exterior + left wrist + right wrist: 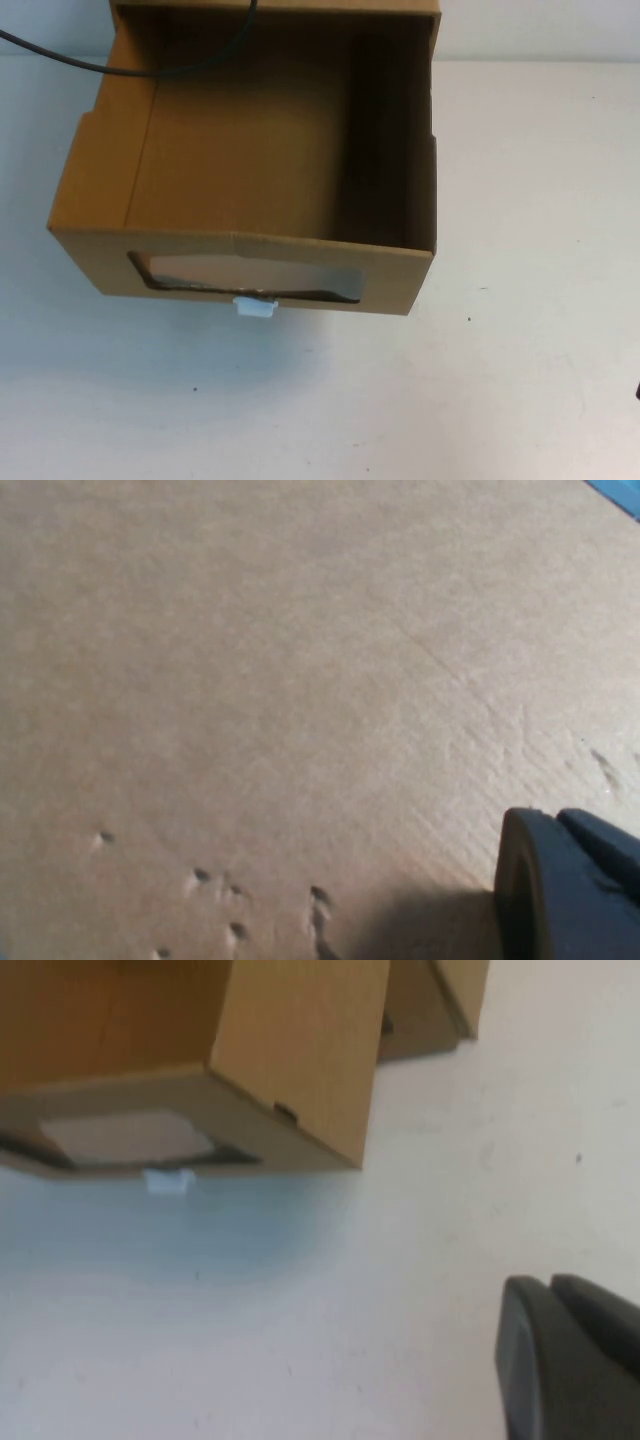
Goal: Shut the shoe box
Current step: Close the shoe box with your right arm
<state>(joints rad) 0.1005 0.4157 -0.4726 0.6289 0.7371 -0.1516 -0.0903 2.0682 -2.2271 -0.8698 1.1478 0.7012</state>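
The shoe box (250, 170) is shown in the high view as a brown cardboard drawer pulled out toward the robot's side, standing on the white table (530, 330) in the upper left and centre of the picture. Its interior is seen open from above. A clear window (245, 275) is cut into the front panel, and a small white pull tab (255, 307) is seen just below that window. A black cable (60, 58) is draped across the far left corner of the drawer. Neither gripper is seen in this view.

In the left wrist view, the picture is almost filled by a plain cardboard surface (280, 680) marked with several small dents (225, 890). A dark part of the left gripper (565, 890) is seen at one corner, very near the cardboard; whether it touches cannot be told, but this gripper is shut.

In the right wrist view, the drawer's front corner (290, 1110), its window (125, 1138) and the tab (168, 1180) are seen across bare table. A dark part of the right gripper (570, 1360) is seen above the table, well apart from the box, with nothing seen in its grasp; the gripper is shut.
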